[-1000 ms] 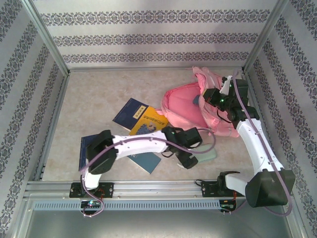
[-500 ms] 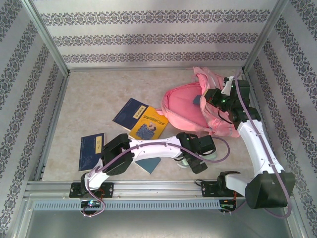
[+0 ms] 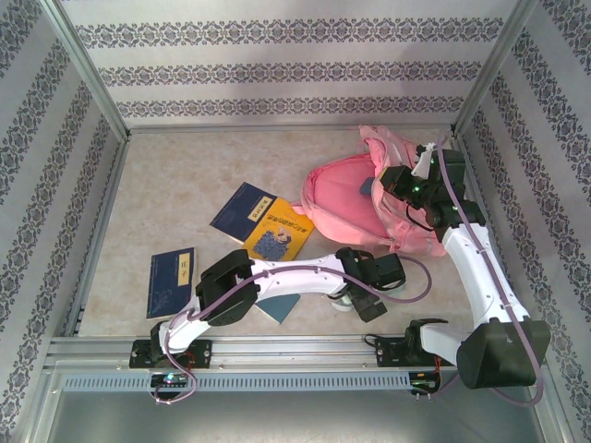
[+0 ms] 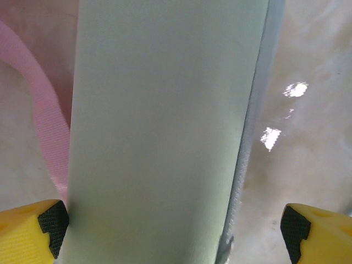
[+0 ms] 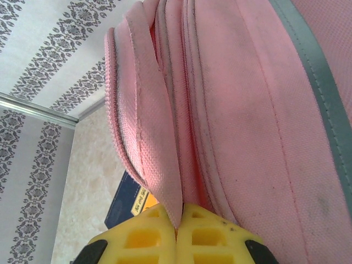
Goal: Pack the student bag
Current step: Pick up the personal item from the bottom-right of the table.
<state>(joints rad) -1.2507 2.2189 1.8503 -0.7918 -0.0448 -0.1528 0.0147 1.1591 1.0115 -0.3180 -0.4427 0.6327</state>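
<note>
**Student bag (image 3: 346, 198) pinched at its edge**

It lies slumped at the far right of the table (image 3: 185, 185): pink woven fabric, layered seams, a grey trim band and dark smudges. The right gripper (image 5: 177, 225), jaws pressed together, pinches a folded edge of it. The left gripper (image 4: 173, 220), jaws spread wide, straddles a pale green pencil case (image 4: 159, 126).

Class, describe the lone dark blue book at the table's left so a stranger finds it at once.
Find the pale table and look to its near left corner. The dark blue book with a yellow label lies alone there; the yellow book overlaps another blue one nearer the student bag.
</note>
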